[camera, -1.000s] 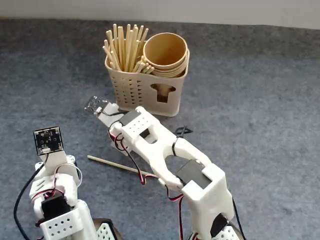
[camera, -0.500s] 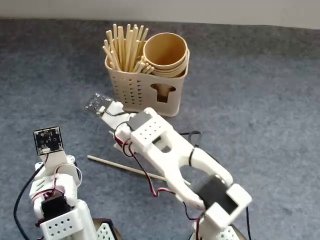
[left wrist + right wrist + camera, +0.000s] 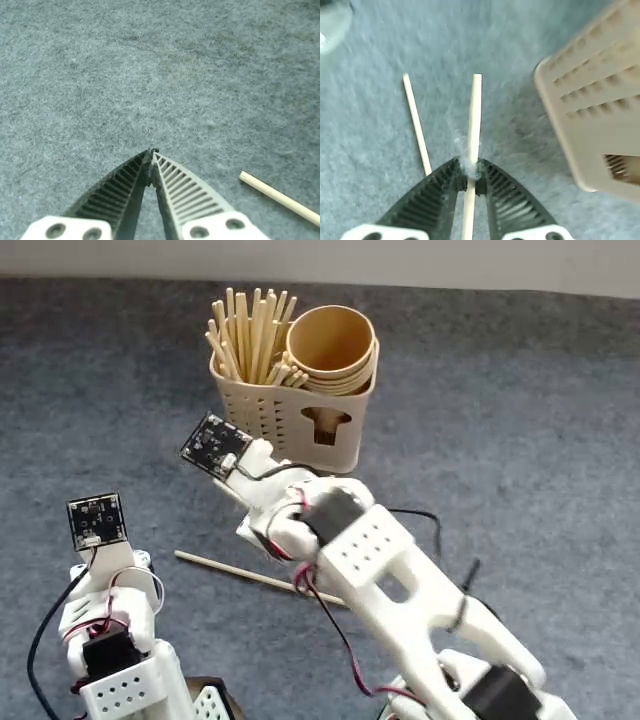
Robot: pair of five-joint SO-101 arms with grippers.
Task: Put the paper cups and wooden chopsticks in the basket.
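Note:
My right gripper [image 3: 468, 167] is shut on a wooden chopstick [image 3: 473, 120], whose free end points out over the carpet beside the basket [image 3: 590, 100]. A second chopstick [image 3: 417, 125] lies on the carpet close by; in the high view this loose chopstick [image 3: 240, 571] rests between the two arms. The basket [image 3: 290, 420] stands at the back, holding a bundle of chopsticks [image 3: 250, 335] and stacked paper cups [image 3: 332, 340]. My left gripper [image 3: 151, 154] is shut on nothing, low over the carpet, with the loose chopstick's end [image 3: 280, 197] off to its side.
Grey carpet covers the whole surface. The right arm [image 3: 380, 560] stretches from the front right towards the basket's front. The left arm [image 3: 100, 620] sits at the front left. Open carpet lies to the right of the basket.
The right arm has swung and its wrist has risen and shifted slightly right, closer to the basket's front. The left arm and the loose chopstick have stayed put.

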